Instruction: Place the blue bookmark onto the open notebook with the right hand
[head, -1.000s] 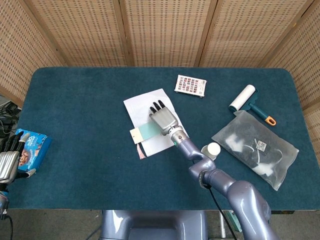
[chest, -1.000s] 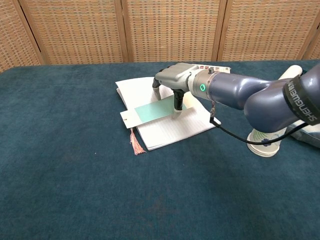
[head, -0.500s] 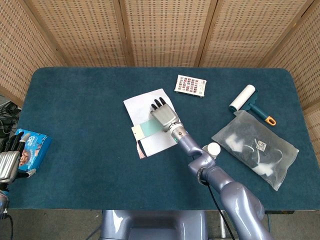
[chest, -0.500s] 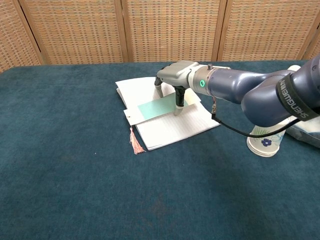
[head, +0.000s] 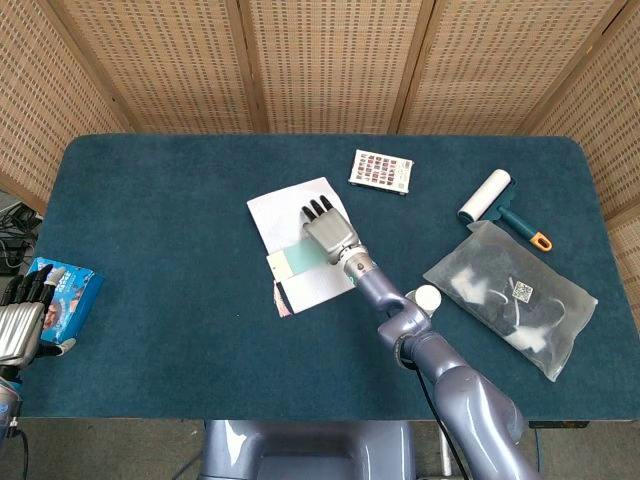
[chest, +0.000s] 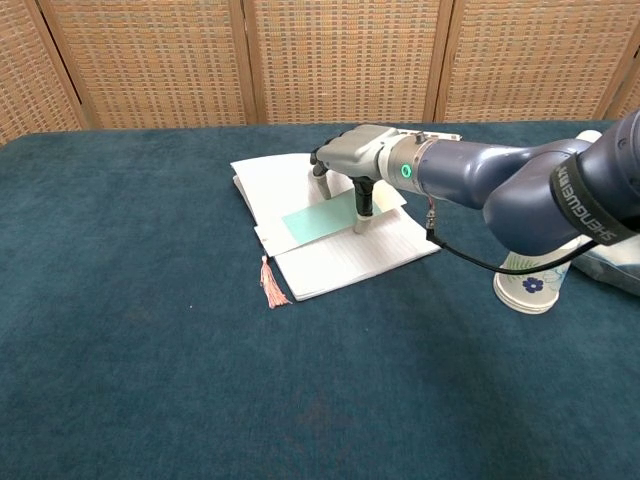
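Right hand (chest: 352, 170), fingers pressing down on the blue bookmark (chest: 318, 220), has dragged it further onto the open notebook (chest: 345, 250); only the tassel overhangs — placement nearly done.

one notebook (head: 300, 215), one bookmark (head: 296, 262), one stack of paper cups (chest: 528, 284), one lint roller (head: 488, 200), one plastic bag (head: 510, 295), one snack packet (head: 65, 292), one card (head: 381, 170)

A staged test corner for my robot, not a real home or office.

I see a table (head: 150, 200) with dark blue-green cloth, closed in by woven rattan screens (head: 330, 60), and unrelated small items: lint roller (head: 487, 194), paper cups (chest: 527, 283), plastic bag (head: 510, 295).
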